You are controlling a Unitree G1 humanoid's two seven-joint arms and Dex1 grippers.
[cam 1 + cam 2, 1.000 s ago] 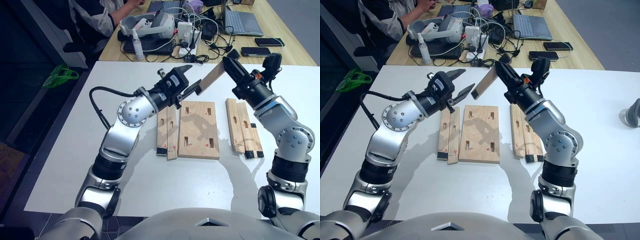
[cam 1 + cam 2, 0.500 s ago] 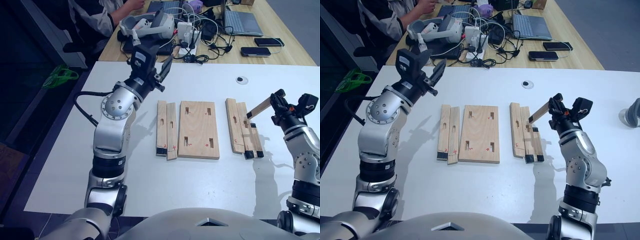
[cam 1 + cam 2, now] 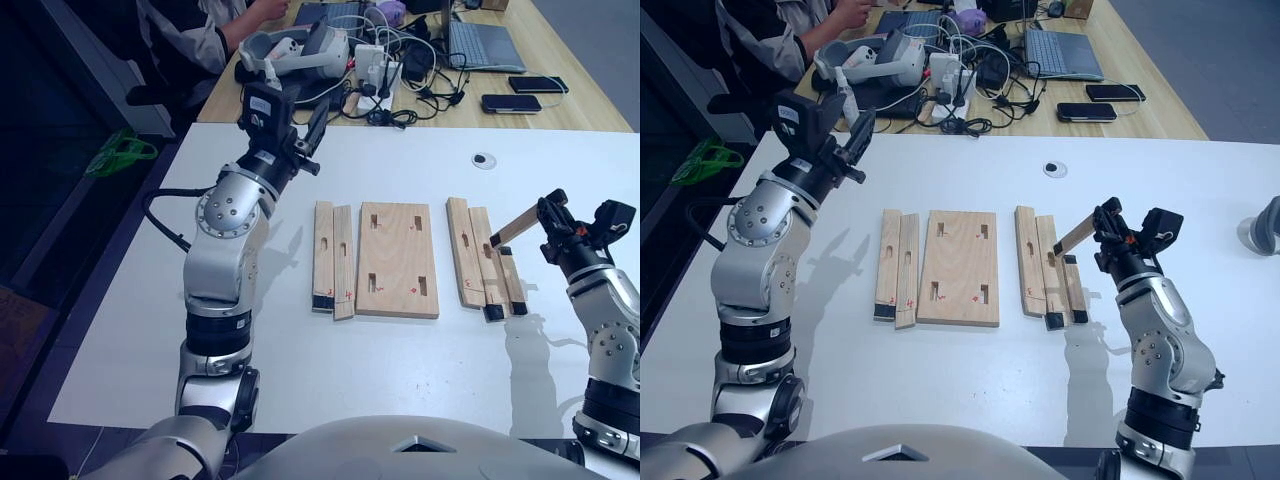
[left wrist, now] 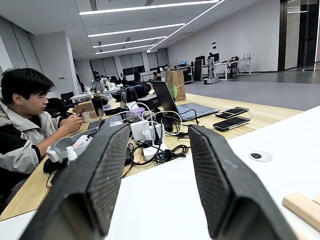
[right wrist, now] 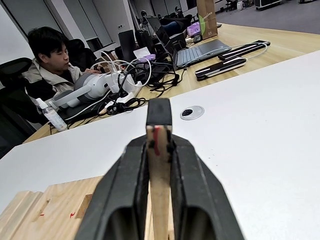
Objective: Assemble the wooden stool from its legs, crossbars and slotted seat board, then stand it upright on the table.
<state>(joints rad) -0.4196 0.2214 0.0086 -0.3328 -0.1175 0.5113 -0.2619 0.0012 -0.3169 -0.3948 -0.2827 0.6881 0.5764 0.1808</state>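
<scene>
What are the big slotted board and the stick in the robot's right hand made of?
Slotted seat board: pale, seemingly unfinished wood, grain lines visible. Stick in the right gripper: same light wood, with a dark, maybe rubber, end cap.

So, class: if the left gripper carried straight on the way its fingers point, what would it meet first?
Probably the white chargers and cables on the wooden desk: the left gripper, open, points past the white table's far edge. Depth is unclear.
</scene>
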